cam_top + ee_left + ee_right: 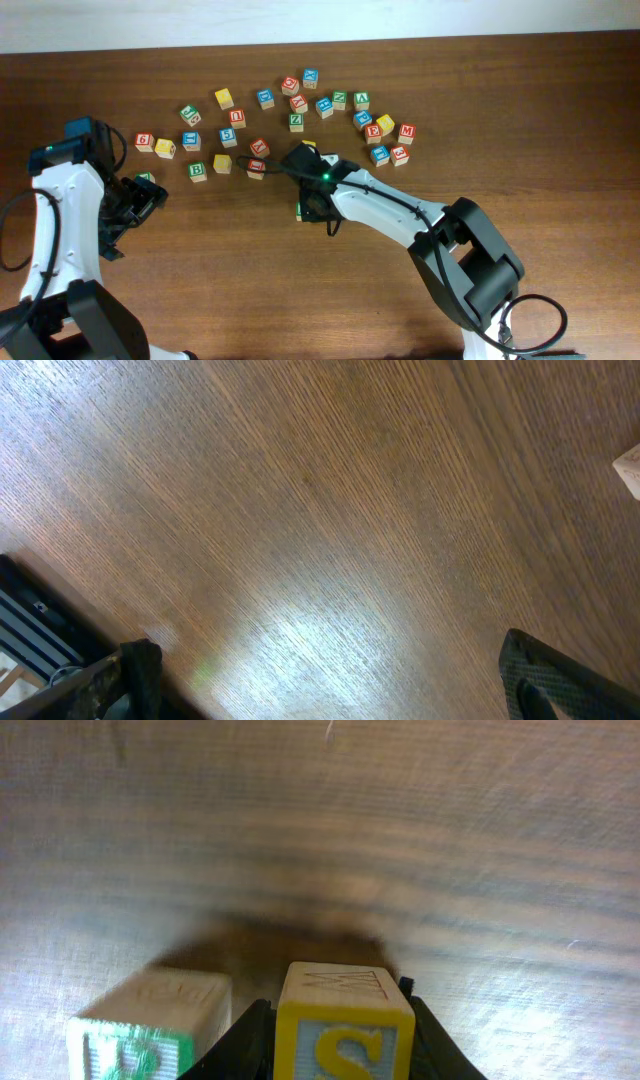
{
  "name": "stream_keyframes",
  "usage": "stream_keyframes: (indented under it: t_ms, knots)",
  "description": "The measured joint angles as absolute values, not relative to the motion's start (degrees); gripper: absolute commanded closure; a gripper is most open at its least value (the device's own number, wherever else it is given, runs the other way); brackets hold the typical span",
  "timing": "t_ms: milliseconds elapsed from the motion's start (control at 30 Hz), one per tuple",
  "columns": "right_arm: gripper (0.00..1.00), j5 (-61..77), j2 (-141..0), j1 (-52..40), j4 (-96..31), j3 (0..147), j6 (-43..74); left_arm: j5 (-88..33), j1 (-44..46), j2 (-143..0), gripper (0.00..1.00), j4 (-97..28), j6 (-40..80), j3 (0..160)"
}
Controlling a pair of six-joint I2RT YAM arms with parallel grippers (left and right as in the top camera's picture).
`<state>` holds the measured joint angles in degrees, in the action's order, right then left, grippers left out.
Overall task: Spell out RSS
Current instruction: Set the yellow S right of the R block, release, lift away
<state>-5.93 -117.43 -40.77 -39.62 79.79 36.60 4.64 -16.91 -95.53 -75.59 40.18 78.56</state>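
My right gripper (342, 1030) is shut on a yellow S block (344, 1025), held just above the wood. A green-faced letter block (148, 1025) sits on the table just left of it; its letter is cut off. In the overhead view the right gripper (312, 205) is at the table's middle, over that green block (299, 211). My left gripper (330, 690) is open and empty over bare wood; in the overhead view it (140, 198) is at the left, beside a green block (146, 179). Several loose letter blocks (290, 110) lie scattered farther back.
The block scatter spans from a red block (144, 141) on the left to a red M block (406, 133) on the right. A pale block corner (630, 468) shows at the right edge of the left wrist view.
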Motion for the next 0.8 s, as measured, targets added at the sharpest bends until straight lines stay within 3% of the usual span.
stream_keyframes:
  t_ms: [200,367,467,700,800]
  knots:
    - [0.67,-3.7,-117.4,-40.8,-42.6,79.8,36.6,4.6,-16.9,-95.5,0.01,-75.6,40.2,78.6]
    - [0.44,-3.2,-117.4,-40.8,-42.5,79.8,36.2,4.6,-16.9,-95.5,0.01,-75.6,40.2,78.6]
    - [0.42,-2.4,-117.4,-40.8,-43.7,80.2,36.2,4.6,-16.9,-95.5,0.01,-75.6,40.2,78.6]
    - [0.42,-1.5,-117.8,-40.8,-60.9,87.3,36.0,4.6,-16.9,-95.5,0.01,-75.6,40.2,78.6]
    - [0.26,-0.5,-117.4,-40.5,-69.4,99.1,32.6,4.6,-16.9,-95.5,0.01,-75.6,40.2,78.6]
